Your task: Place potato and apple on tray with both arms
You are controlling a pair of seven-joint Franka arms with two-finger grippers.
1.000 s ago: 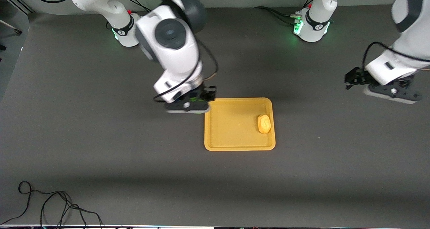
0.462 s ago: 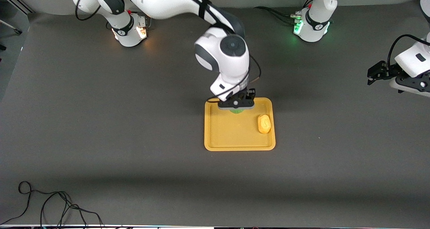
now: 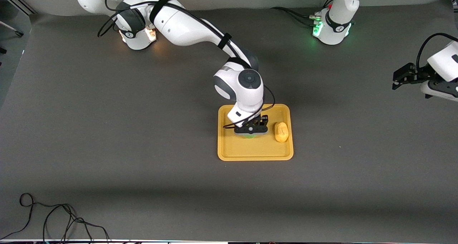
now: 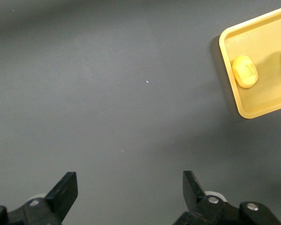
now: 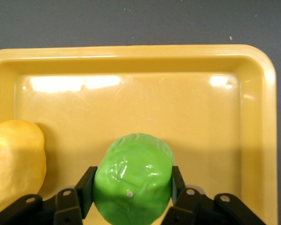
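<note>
Right gripper [image 3: 251,132], clamped on the round green apple [image 5: 133,177], has moved in over mid flat yellow-orange tray [image 3: 229,151] beside the lumpy yellow potato [image 3: 281,131] lying on it (release looks next); left gripper [image 3: 403,76] waits wide open, empty, off the tray toward the left arm's end of the surface [image 3: 107,129].

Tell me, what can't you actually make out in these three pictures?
- Whether the apple touches the tray: the front view has the right gripper covering it; the right wrist view looks straight down.
- The potato: partly cut off at the right wrist view's edge.
- The left gripper, open and waiting over bare table: only its fingertips show in the left wrist view.
</note>
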